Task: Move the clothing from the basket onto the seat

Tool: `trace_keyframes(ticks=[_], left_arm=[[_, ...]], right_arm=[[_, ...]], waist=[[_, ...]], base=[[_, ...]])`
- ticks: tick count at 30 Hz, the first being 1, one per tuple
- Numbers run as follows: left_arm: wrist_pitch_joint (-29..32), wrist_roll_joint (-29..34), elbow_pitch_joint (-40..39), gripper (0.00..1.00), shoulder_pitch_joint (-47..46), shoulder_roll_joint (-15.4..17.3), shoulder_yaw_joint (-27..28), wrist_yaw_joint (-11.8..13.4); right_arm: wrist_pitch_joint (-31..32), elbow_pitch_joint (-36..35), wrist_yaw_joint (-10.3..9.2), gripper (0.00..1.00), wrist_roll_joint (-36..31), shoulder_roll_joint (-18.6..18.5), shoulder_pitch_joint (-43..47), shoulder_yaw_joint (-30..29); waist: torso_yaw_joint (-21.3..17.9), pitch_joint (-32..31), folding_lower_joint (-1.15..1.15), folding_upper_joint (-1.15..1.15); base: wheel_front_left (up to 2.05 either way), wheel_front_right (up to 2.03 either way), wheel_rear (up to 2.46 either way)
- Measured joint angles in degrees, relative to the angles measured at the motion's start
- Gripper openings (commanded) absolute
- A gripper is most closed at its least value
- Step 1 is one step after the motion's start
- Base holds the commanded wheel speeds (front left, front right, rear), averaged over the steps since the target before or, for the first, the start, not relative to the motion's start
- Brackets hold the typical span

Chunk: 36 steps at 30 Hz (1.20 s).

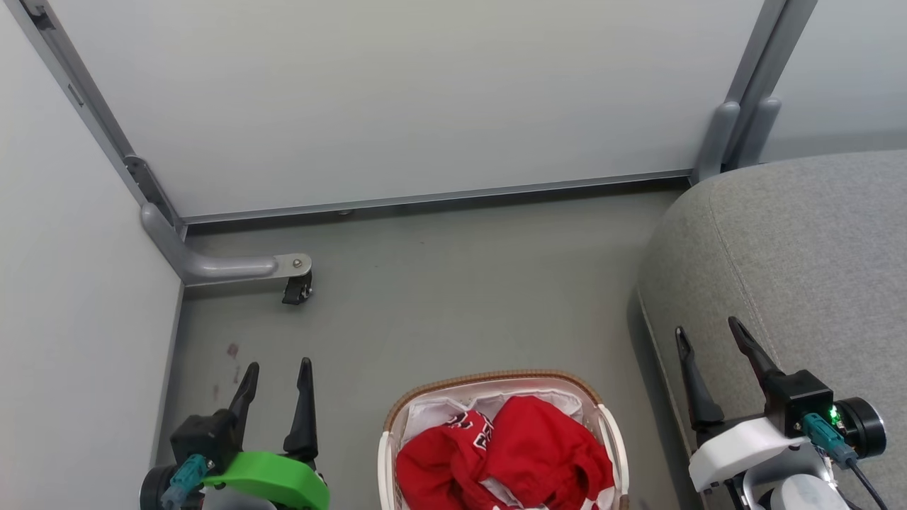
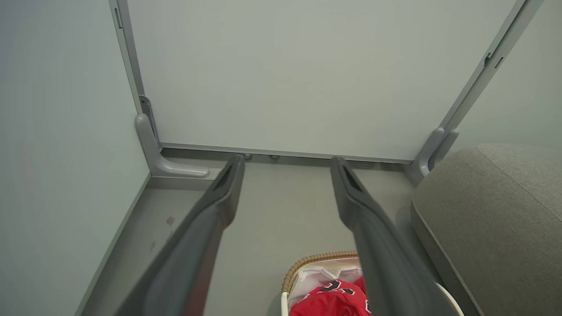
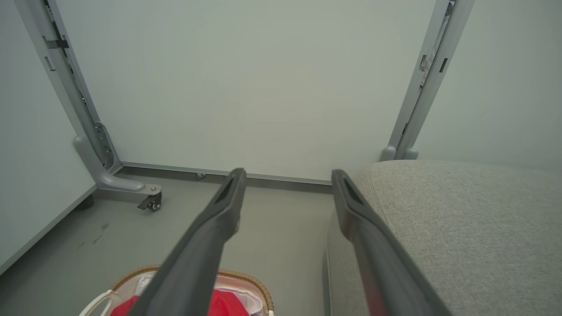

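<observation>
I am holding my left hand (image 1: 278, 366) low at the left of the head view. Its two dark fingers are spread well apart over the grey floor (image 1: 460, 297) and are gripping nothing. My right hand (image 1: 707, 327) is hanging at the lower right, also wide open and carrying nothing, with its fingers pointing up in front of the rounded edge of the grey fabric sofa (image 1: 815, 248).

The red garments (image 1: 538, 446) are lying bunched together inside the laundry basket (image 1: 496, 375), which is standing on the floor between my two hands and just beside the sofa. A white fabric liner (image 1: 439, 411) is showing around them at the far end, under the brown woven rim.

Dark block lettering (image 2: 333, 287) with a white outline is showing on a fold of the left garment. It is too crumpled and cut off for me to read any word.

Pale partition panels (image 1: 425, 99) are standing behind the floor, and a grey foot with a small black castor (image 1: 297, 289) is sticking out at the left corner.
</observation>
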Motion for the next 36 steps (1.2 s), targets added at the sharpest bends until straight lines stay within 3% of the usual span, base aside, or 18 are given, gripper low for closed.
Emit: trace_keyframes(ticks=[10, 20, 36], left_arm=[[0.0, 0.1, 0.0, 1.0, -0.2, 0.0, -0.9, 0.0], [0.0, 1.6, 1.7, 1.0, -5.5, 0.0, -4.9, -0.1], [0.0, 1.9, 19.1, 1.0, -17.6, 0.0, -16.8, -0.2]], right_arm=[[0.0, -0.6, 0.0, 1.0, 0.1, 0.0, -0.4, 0.0], [0.0, -2.0, 0.01, 1.0, 0.5, 0.0, -5.1, 0.4], [0.0, -4.0, 0.02, 1.0, 2.4, -0.1, -12.9, 0.9]], waist=[[-0.5, 1.5, 0.0, 0.0], [-1.8, 7.9, 0.0, 0.0], [-6.0, 24.4, 0.0, 0.0]], base=[[0.0, 0.0, 0.0], [0.0, 0.0, 0.0], [0.0, 0.0, 0.0]])
